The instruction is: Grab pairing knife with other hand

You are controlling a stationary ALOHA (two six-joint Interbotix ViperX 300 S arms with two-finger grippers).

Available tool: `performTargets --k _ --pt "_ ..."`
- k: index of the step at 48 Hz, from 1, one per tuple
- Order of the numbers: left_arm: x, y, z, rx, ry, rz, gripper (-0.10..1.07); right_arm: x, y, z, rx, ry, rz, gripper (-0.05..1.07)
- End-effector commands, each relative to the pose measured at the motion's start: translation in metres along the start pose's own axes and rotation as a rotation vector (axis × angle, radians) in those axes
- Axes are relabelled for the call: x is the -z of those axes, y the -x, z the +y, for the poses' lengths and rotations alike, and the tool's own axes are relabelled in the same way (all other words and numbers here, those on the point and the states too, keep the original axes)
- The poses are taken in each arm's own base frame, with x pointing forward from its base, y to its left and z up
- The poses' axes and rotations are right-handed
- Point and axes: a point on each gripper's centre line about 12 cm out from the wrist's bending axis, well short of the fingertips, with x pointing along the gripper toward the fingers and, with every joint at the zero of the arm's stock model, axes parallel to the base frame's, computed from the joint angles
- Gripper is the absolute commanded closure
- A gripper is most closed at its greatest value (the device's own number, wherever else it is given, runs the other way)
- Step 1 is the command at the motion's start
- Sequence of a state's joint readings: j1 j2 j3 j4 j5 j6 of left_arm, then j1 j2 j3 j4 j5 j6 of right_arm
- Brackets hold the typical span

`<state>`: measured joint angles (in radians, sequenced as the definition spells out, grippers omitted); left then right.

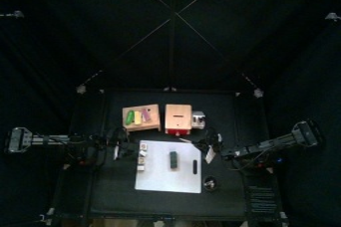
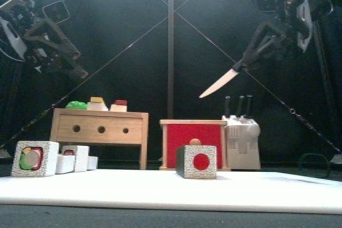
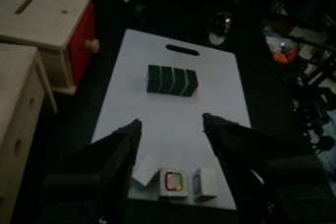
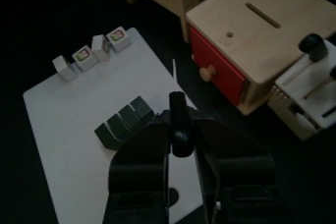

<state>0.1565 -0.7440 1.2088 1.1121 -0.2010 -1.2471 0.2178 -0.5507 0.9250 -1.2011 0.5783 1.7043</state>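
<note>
Across the black desk (image 1: 226,203) lies a white cutting board (image 1: 173,167), its broad face left mostly bare, presumably as the working surface in front of the props. Behind it stand a pale wooden crate (image 2: 100,130) with toy produce on top and a red-fronted wooden box (image 2: 195,132), set back so the board stays reachable from either side. Beside the red box is a white knife block (image 2: 241,140), dark handles poking up where a gripper can draw them out. On the board rests a small dark block (image 3: 172,79) and, near one edge, a row of little picture cubes (image 3: 174,180). High on the right, the right gripper (image 2: 254,57) is clamped on the paring knife (image 2: 222,82) by its handle, blade slanting down toward the middle, well clear of the desk; held out this way, the knife seems offered for a handover. Opposite, the left gripper (image 2: 67,64) hangs raised with its jaws spread wide and nothing between them, apparently ready to receive the knife, which it has not yet reached.
</note>
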Motion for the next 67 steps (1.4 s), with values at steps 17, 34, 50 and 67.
performTargets --k 17,34,50,67 --pt "-0.02 -0.009 0.004 -0.015 -0.084 -0.051 0.08 -0.008 -0.034 0.003 -0.11 0.275 -0.046 0.59" --pt "-0.027 -0.031 0.014 0.015 -0.144 -0.136 0.08 -0.023 -0.038 0.009 -0.125 0.333 -0.095 0.59" --pt "-0.025 -0.049 0.026 -0.05 -0.201 -0.24 0.08 -0.028 -0.044 0.026 -0.202 0.286 -0.067 0.59" --pt "-0.017 -0.055 0.022 -0.058 -0.22 -0.229 0.08 -0.024 -0.073 0.039 -0.291 0.13 0.048 0.65"
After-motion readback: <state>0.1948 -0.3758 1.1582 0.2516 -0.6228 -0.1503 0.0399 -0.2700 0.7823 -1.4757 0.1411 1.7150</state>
